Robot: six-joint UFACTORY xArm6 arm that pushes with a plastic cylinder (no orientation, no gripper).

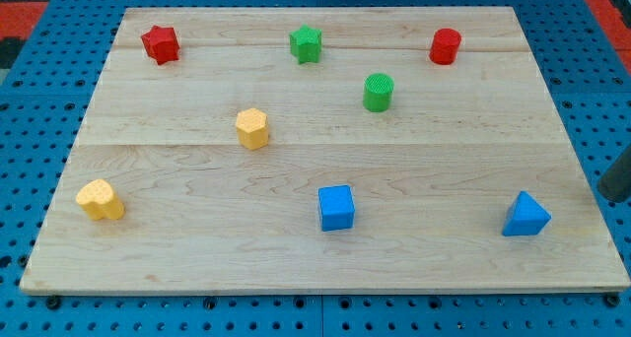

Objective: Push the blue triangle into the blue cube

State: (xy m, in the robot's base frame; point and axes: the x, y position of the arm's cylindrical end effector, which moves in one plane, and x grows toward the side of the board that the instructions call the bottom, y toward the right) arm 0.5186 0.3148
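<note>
Blue triangle (pixel 525 216) sits on counter (pixel 177 268) near view's bottom right, well right of blue cube (pixel 336 207); looks light, stiff, slidey, so rod w/ no hand should push its right face; tip (pixel 609 194) just right.

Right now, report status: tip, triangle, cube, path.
My tip at view's right edge, right of blue triangle, apart. Blue cube farther left. Nothing between them.

One camera only, looking down steeply on the wooden board (pixel 325 169) from its near long edge, facing the far edge. It sits close: the board nearly fills the frame, blue pegboard (pixel 39 91) showing around the edges.
</note>
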